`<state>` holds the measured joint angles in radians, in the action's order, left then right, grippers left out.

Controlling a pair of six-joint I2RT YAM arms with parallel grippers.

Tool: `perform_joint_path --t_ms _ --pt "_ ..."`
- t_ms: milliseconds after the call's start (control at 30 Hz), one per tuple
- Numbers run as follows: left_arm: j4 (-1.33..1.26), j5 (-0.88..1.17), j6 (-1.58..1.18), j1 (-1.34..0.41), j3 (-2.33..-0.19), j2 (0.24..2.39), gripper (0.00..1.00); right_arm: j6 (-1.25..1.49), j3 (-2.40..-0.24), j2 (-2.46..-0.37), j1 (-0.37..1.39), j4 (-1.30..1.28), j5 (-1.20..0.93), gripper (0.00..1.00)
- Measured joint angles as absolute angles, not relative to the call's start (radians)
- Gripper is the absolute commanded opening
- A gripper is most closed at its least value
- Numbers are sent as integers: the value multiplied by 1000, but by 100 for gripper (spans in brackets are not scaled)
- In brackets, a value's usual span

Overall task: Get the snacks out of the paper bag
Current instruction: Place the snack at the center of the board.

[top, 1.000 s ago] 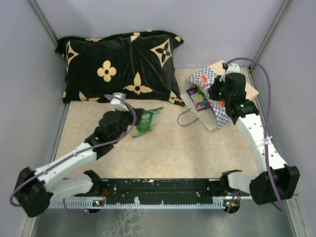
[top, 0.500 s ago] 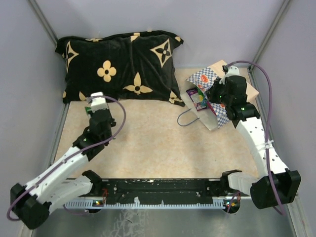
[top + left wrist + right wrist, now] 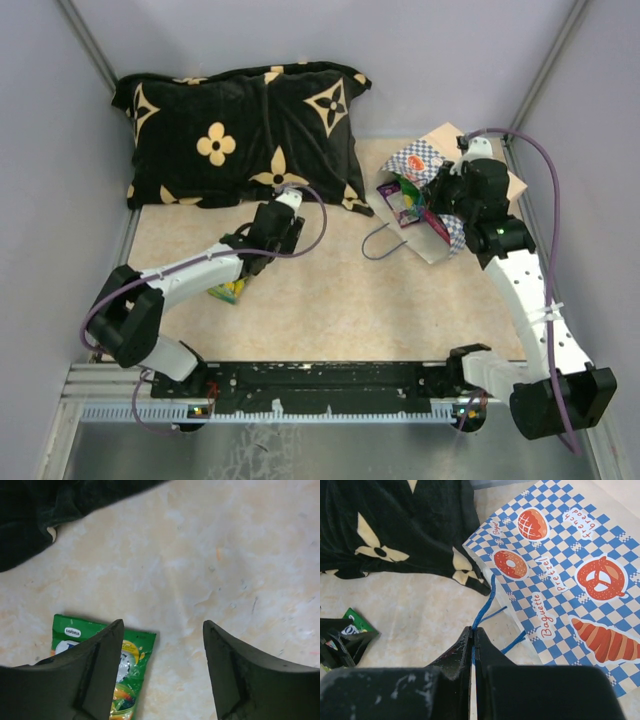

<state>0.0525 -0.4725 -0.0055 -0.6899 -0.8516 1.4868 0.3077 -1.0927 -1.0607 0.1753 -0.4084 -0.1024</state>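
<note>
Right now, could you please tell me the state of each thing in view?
Left gripper: open, empty.
Right gripper: shut on blue cord handle.
Green packet: out, flat on the table.
Paper bag: mouth open, packets inside.

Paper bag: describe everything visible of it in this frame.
The paper bag is blue-and-white checkered, printed with orange pastries, tan inside. It seems to lie tipped at the far right, mouth toward the cushion, colourful snack packets showing inside. The right tool is shut on one thin blue cord handle; the other loop rests on the tabletop.
</note>
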Motion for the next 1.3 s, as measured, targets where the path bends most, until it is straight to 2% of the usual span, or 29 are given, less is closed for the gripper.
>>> perform_joint_path --t_ms 67,100,267,367,467,567,967,1133,1300 --pt "107 -464 -56 -690 -916 1508 75 307 -1093 -1061 175 -414 -102 0" --pt "130 -458 -81 -690 -941 1512 85 306 -1092 -1061 175 -418 -102 0" --pt "210 -396 -233 -690 -931 1451 95 296 -1090 -1052 175 -439 -103 0" --pt "242 -369 -289 -659 -792 1314 95 294 -1071 -1022 175 -449 -104 0" --pt "265 -335 -323 -541 -678 1187 93 292 -1044 -984 175 -461 -110 0" --pt "272 -341 -350 -466 -644 1147 91 292 -1018 -951 175 -466 -122 0" --pt "104 -255 -386 -283 -659 1398 87 309 -989 -926 175 -481 -176 0" --pt "34 -188 -387 -139 -756 1524 87 313 -989 -926 175 -481 -189 0" --pt "35 -184 -367 -58 -844 1608 91 316 -989 -926 175 -481 -191 0"
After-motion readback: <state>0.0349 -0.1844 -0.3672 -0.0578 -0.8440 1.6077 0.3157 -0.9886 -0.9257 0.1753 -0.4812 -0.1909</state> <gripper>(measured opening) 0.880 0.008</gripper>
